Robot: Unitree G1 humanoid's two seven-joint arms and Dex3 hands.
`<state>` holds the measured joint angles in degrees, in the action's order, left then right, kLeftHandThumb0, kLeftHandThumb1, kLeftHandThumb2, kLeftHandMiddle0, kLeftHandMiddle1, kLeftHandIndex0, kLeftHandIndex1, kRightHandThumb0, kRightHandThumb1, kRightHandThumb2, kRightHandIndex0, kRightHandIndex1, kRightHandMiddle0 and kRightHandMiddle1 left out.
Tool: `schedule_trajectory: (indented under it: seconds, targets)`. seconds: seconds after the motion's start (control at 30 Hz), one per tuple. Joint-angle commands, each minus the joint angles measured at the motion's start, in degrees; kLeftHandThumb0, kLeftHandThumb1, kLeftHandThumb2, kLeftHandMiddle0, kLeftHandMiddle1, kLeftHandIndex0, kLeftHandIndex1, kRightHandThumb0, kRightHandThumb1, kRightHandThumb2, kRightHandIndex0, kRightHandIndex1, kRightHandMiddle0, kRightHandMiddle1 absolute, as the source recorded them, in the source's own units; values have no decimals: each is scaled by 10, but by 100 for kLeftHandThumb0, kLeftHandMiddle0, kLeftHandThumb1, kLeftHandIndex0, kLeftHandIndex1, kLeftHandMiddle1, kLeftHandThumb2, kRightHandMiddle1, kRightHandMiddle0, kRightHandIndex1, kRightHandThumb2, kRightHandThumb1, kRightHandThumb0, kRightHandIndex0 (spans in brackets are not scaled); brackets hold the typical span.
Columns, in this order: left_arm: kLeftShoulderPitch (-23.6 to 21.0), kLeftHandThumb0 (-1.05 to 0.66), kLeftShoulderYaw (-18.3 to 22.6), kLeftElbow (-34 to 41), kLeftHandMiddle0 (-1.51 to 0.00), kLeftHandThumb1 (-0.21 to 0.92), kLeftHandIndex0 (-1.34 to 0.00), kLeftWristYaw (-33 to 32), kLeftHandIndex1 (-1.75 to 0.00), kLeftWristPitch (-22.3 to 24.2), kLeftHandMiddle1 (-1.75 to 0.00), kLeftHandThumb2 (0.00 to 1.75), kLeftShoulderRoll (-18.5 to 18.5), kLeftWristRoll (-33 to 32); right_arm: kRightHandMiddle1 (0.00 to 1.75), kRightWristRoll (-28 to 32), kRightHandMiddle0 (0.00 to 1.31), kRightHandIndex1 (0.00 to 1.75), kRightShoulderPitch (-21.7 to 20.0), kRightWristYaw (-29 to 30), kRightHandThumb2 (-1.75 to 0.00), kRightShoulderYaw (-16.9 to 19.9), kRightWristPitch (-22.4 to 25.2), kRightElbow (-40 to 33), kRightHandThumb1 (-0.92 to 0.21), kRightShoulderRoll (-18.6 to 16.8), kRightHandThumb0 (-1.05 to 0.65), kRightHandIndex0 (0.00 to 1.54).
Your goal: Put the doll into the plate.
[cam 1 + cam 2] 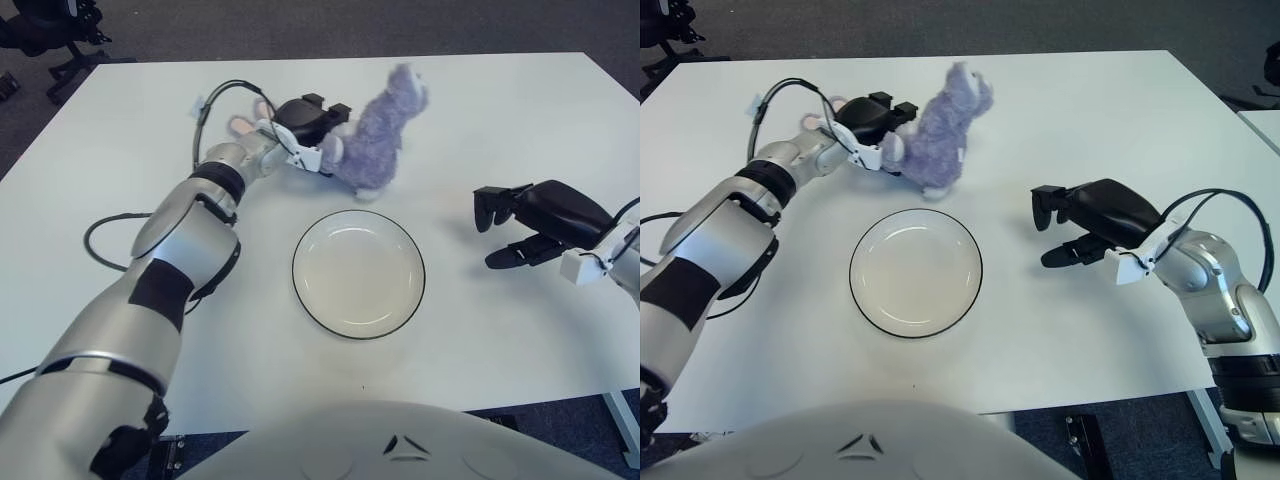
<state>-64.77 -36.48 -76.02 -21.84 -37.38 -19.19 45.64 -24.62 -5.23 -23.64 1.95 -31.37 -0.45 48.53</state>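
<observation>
The doll [372,145], a purple plush animal with pink-lined ears, is on the far side of the plate [358,271], just beyond its far rim and not yet over it. It leans with its feet up and away from the plate, its lower end close to the table [520,130]; whether it has left the surface cannot be told. The left hand [308,128] is at the doll's left flank, its dark fingers closed around the plush body, with the ears showing behind the wrist. Judged from this, the step in hand is the carry: the grasp looks made and the transfer to the plate is only starting. The next move calls for bringing the doll toward the robot until it hangs over the plate's middle, lowering it, then letting go. The right hand [535,220] shows to the right of the plate, well apart from it, fingers loosely spread and holding nothing.
</observation>
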Motion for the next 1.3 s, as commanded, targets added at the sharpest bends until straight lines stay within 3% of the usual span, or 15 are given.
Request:
schedule_trajectory:
  seconds: [0.0, 0.1, 0.27, 0.37, 0.5, 0.77, 1.07, 1.27]
  targets:
    - [12, 15, 16, 13, -78, 68, -60, -43, -175, -34, -175, 51, -28, -11, 156, -17, 37, 84, -28, 6, -36, -21, 9, 36, -92, -9, -35, 76]
    - [15, 14, 23, 19, -80, 55, -61, -62, -175, -59, -175, 76, -38, -10, 157, -21, 35, 93, -44, 5, -37, -32, 11, 54, -92, -10, -35, 74]
    - [15, 14, 26, 17, -81, 51, -62, -69, -175, -66, -175, 84, -39, -6, 158, -21, 35, 97, -49, 9, -37, -38, 10, 61, -92, -8, -35, 72]
    - [17, 13, 32, 37, -81, 51, -62, -83, -175, -99, -175, 85, -51, -9, 159, -23, 33, 102, -83, 7, -39, -57, 12, 111, -92, -17, -35, 71]
    - [19, 13, 36, 46, -82, 51, -62, -87, -175, -118, -175, 86, -56, -7, 162, -25, 31, 107, -95, 11, -41, -63, 13, 122, -92, -15, -35, 69]
    - [20, 12, 38, 47, -82, 51, -62, -87, -175, -123, -175, 85, -57, -5, 162, -24, 31, 109, -99, 15, -41, -68, 12, 126, -92, -13, -35, 68]
    - [37, 11, 43, 70, -83, 54, -61, -108, -175, -166, -175, 81, -75, -5, 162, -32, 31, 110, -100, 18, -41, -64, 24, 117, -92, -8, -35, 68]
    - [59, 10, 67, 117, -84, 56, -61, -96, -175, -215, -175, 77, -97, -23, 162, -34, 31, 110, -102, 20, -41, -63, 22, 121, -92, -7, -35, 68]
